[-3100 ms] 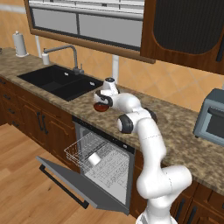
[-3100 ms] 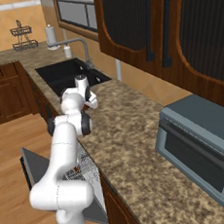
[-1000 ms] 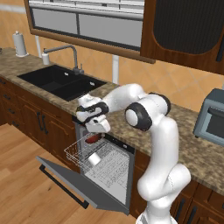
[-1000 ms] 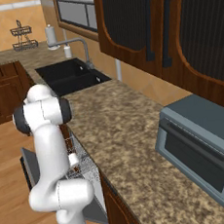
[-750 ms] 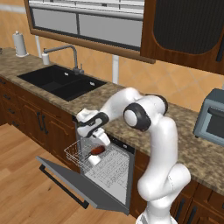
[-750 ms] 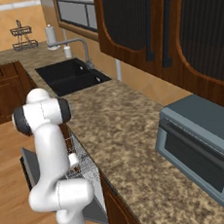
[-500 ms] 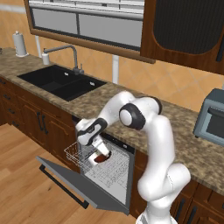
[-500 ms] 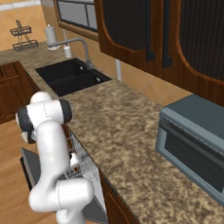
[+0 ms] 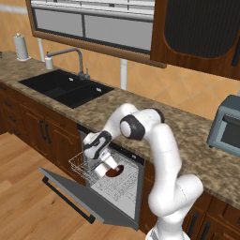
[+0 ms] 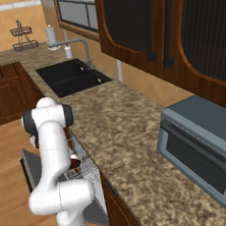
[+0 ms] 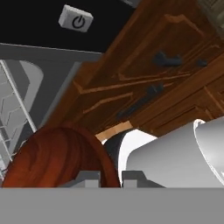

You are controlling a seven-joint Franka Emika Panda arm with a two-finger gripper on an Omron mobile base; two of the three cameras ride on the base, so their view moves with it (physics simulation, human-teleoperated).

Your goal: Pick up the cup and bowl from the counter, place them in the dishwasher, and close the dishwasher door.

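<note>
The dishwasher stands open, its grey door (image 9: 79, 194) folded partly down at a slant and its white wire rack (image 9: 79, 164) pulled out. My arm reaches down into the rack. My gripper (image 9: 109, 166) is shut on the rim of the dark red-brown bowl (image 9: 114, 172), which sits low in the rack. In the hand view the bowl (image 11: 57, 157) curves up to my gripper (image 11: 111, 180), below the black control strip (image 11: 76, 21). A small white cylinder (image 9: 99, 170) beside the bowl may be the cup; I cannot tell. From the right, the bowl (image 10: 74, 162) peeks out beside my arm.
The speckled counter (image 9: 187, 136) runs above the dishwasher, with a black sink (image 9: 65, 89) and faucet (image 9: 77, 58) to the left. A grey-blue toaster oven (image 10: 203, 155) stands at the right end. Dark wood cabinet doors (image 11: 166, 74) flank the opening. Wood floor lies in front of the door.
My arm has swung down from above the counter, carrying the bowl down and slightly right into the rack. The fingers have drawn a little tighter.
</note>
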